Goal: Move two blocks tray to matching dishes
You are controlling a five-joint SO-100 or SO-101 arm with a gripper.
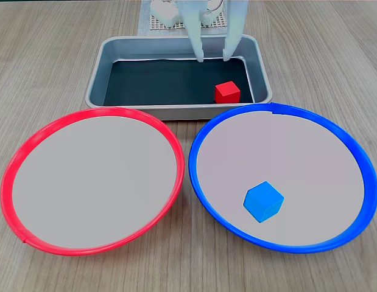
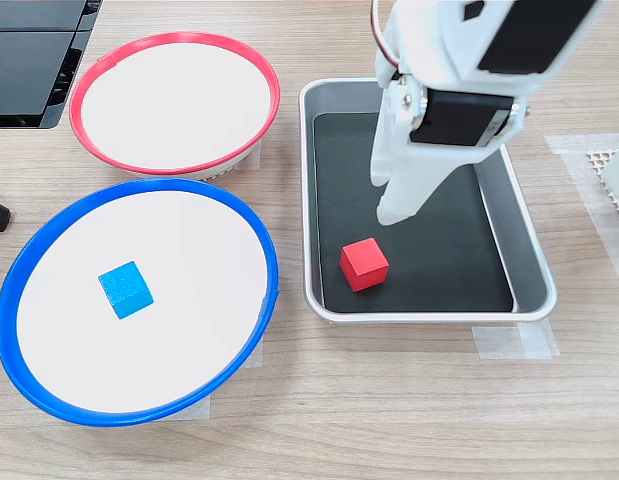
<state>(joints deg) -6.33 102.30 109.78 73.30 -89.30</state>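
The white gripper (image 1: pixel 214 59), fingers slightly open and empty, hangs over the tray (image 1: pixel 109 58); the red block (image 1: pixel 227 92) sits below near the tray's front rim, dark floor bare leftward. Beyond that rim, the blue block (image 1: pixel 264 201) lies in the blue-rimmed dish (image 1: pixel 206 131), beside the red-rimmed dish (image 1: pixel 30 143).

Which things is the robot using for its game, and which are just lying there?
For the job: red block, blue block, tray, red-rimmed dish, blue-rimmed dish, gripper.

Just lying about: white mesh mat, black equipment at the corner.
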